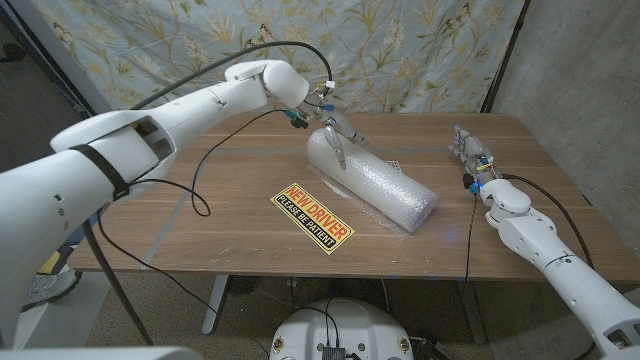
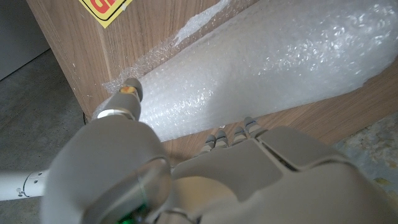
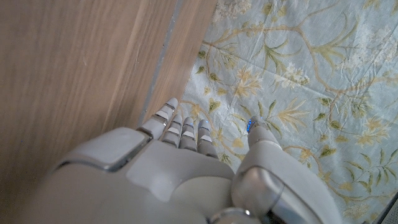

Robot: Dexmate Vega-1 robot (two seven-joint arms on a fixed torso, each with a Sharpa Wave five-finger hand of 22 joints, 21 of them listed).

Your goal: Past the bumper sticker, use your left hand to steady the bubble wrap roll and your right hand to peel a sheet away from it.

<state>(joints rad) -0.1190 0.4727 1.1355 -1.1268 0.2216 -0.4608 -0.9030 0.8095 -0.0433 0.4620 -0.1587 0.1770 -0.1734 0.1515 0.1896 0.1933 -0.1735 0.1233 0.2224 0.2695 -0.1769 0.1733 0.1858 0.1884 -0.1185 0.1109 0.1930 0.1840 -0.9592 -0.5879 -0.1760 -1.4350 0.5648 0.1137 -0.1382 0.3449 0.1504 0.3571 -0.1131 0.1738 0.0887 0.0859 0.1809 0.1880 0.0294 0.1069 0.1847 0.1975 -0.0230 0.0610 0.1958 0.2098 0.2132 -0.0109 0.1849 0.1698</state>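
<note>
left hand (image 1: 335, 133) fingers open over bubble wrap roll (image 1: 372, 182) end, right hand (image 1: 470, 152) fingers spread, holding nothing, bumper sticker (image 1: 313, 217) nearby on desk (image 1: 200, 230)

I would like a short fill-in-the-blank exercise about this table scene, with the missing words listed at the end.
1. The left hand hovers over the far end of the ______ roll.
2. The yellow bumper sticker carries the words NEW ______.
3. The right hand holds ______, with its fingers apart.
4. The right hand stands toward the robot's ______ of the roll, apart from it.

Missing words: bubble wrap; DRIVER; nothing; right
</note>
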